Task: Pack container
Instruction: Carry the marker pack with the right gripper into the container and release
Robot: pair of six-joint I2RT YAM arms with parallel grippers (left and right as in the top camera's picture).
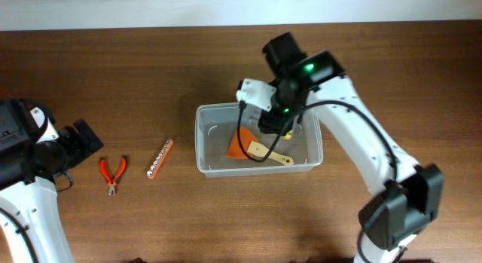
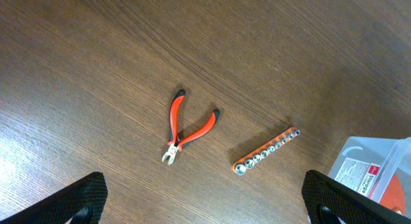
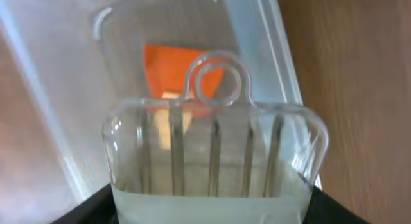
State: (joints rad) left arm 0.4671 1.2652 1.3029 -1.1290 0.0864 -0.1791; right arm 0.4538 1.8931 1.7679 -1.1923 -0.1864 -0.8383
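The clear plastic container (image 1: 200, 136) stands mid-table; its wall also shows in the right wrist view (image 3: 273, 51) and a corner in the left wrist view (image 2: 376, 166). An orange scraper with a wooden handle (image 1: 245, 146) lies inside it (image 3: 168, 62). My right gripper (image 1: 277, 121) is over the container's far side, shut (image 3: 209, 208) on a clear plastic pack of thin rods with a hanging loop (image 3: 212, 147). My left gripper (image 1: 84, 139) is open and empty (image 2: 205, 208) above the table at the left.
Red-handled pliers (image 1: 113, 172) (image 2: 186, 128) and an orange rail of small sockets (image 1: 160, 158) (image 2: 266, 150) lie on the wooden table left of the container. The right arm reaches in from the lower right.
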